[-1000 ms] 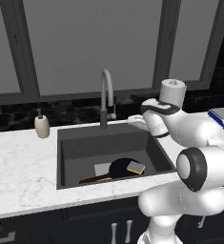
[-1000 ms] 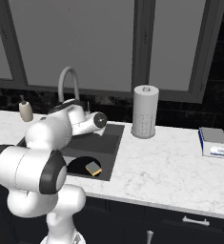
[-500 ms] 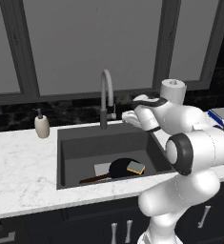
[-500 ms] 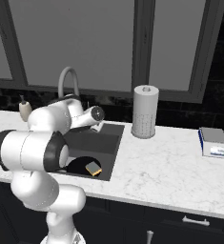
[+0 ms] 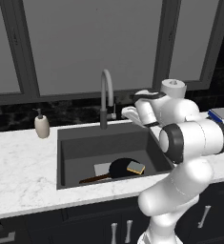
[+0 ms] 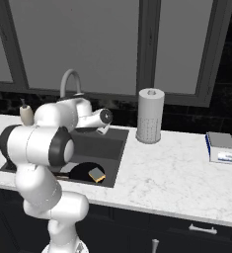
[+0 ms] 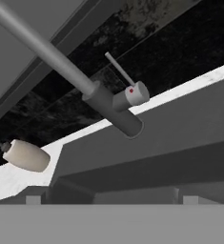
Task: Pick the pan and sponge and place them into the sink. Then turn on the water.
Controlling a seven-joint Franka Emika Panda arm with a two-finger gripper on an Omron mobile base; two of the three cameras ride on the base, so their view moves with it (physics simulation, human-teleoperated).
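Left base view: we see the sink [image 5: 70,143] set in the white marble counter [image 5: 18,176], with the pan [image 5: 120,167] lying flat on its floor toward the right front.
Pan handle: thin, reddish-brown, pointing left and toward the front wall of the basin [image 5: 92,179].
Sponge: the sponge [image 5: 136,167] rests on the right part of the pan, yellow body with a grey-green face up.
Faucet: the gooseneck faucet [image 5: 106,97] stands upright behind the sink at mid-rim; we see no stream under its spout.
Gripper position: the gripper [image 5: 127,113] sits just right of the faucet base, above the back rim of the sink, apart from pan and sponge.
Gripper state: we note the jaws spread wide, with nothing between them.
Soap bottle: a cream soap bottle [image 5: 42,126] stands on the counter left of the sink, near the back wall.
Right base view: the pan [image 6: 84,172] and sponge [image 6: 96,174] show in the sink's near right corner; the arm crosses in front of the basin.
Paper towel: a paper towel roll [image 6: 150,115] stands upright on the counter right of the sink.
Scale: a blue-and-white block [image 6: 221,147] lies further right, well apart from the sink.
Hand view: the view is rolled; the faucet [image 7: 108,106] runs diagonally, its lever [image 7: 120,69] a thin rod above a grey knob with a red dot [image 7: 134,94].
Hand view, other: the soap bottle [image 7: 25,155] appears at left on the marble.
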